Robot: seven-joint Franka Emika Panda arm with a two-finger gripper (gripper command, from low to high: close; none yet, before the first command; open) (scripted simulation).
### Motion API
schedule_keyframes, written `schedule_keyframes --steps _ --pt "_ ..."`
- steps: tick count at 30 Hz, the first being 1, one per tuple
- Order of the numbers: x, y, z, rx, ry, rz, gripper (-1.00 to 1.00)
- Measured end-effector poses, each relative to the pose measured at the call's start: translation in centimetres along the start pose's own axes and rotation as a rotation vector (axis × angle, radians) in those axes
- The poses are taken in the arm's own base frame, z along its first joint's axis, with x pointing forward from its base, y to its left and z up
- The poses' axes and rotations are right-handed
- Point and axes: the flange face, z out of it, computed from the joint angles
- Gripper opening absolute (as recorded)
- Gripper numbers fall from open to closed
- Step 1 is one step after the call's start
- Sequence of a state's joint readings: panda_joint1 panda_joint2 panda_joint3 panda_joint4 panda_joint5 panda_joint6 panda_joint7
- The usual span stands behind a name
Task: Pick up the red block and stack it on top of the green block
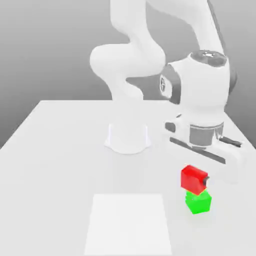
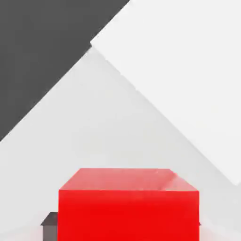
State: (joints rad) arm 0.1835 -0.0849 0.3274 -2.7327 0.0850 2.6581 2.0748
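The red block is a small glossy cube at the exterior view's lower right, directly under the hand. My gripper is shut on it, with a dark fingertip showing at its side. The green block stands on the table just below the red block in the exterior view, and the two overlap there. I cannot tell whether they touch or whether the red block rests on the table. In the hand view the red block is close up, with a dark fingertip against its side.
The arm's white base stands at the middle of the pale table. A brighter white square patch lies on the table to the exterior view's left of the blocks. Dark floor shows past the table edge.
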Motion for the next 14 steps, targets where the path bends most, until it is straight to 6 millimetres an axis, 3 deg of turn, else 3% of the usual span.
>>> schedule_keyframes --steps 2,10,11,14 --pt "-0.5 1.0 0.6 0.004 0.011 0.026 -1.0" --pt "-0.5 1.2 5.7 0.006 0.015 0.039 -1.0" --pt "-0.5 1.4 6.4 0.004 0.014 0.037 1.0" --pt "-0.5 1.4 6.4 0.004 0.014 0.037 1.0"
